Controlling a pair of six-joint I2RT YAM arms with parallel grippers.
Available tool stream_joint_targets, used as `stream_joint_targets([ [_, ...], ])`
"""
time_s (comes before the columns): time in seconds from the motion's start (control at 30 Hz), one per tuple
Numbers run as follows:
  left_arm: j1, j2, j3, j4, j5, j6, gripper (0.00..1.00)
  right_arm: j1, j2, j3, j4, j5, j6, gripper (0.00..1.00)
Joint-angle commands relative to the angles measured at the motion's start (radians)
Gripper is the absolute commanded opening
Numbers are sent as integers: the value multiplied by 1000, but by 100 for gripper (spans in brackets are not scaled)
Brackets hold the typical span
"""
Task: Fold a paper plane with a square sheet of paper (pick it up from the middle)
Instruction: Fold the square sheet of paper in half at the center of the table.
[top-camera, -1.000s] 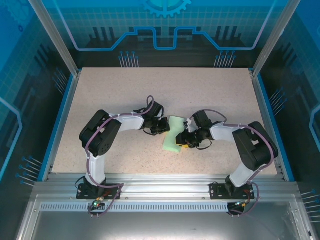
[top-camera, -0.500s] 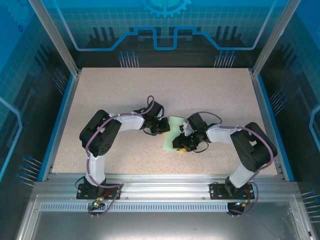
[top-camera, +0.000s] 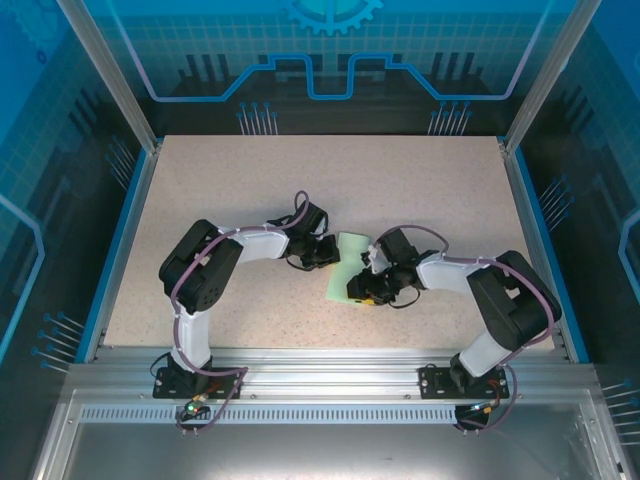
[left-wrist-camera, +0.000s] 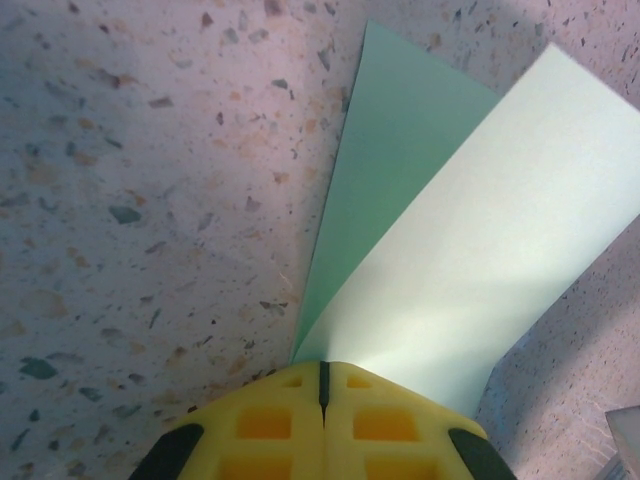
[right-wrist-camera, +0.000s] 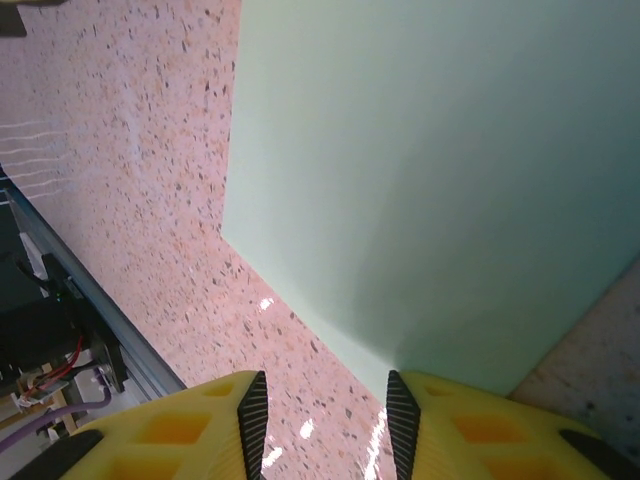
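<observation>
Pale green paper (top-camera: 345, 268), folded into a long strip of two layers, lies on the speckled table (top-camera: 250, 180) between both arms. The left claw (left-wrist-camera: 322, 375) is clenched on the middle of one long edge, where the layers fan apart. The right claw (right-wrist-camera: 325, 400) sits released at the opposite edge, grasping nothing. To crease well, the left should probably pin firmly while the right presses the layers flush.

Sheet (right-wrist-camera: 420, 170) — far edge cropped, right wrist view.
</observation>
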Motion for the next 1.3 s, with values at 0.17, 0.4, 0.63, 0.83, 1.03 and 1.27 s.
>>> stream_joint_targets([
  [0.17, -14, 28, 0, -84, -4, 18, 0, 8, 33, -55, -6, -3, 10, 39],
  [0.4, -13, 30, 1, -85, -4, 21, 0, -50, -35, -13, -45, 8, 2, 38],
  [0.63, -14, 35, 1, -85, 1, 23, 0, -177, -47, 109, -23, -15, -24, 40],
  [0.83, -14, 36, 1, -86, 0, 26, 0, -199, 81, 181, 3, -46, -29, 40],
  [1.03, -14, 38, -1, -90, 0, 32, 0, -205, 183, 193, -4, 1, -52, 40],
  [1.27, -14, 39, -3, -99, -5, 38, 0, -214, 187, 215, -31, -16, -56, 40],
])
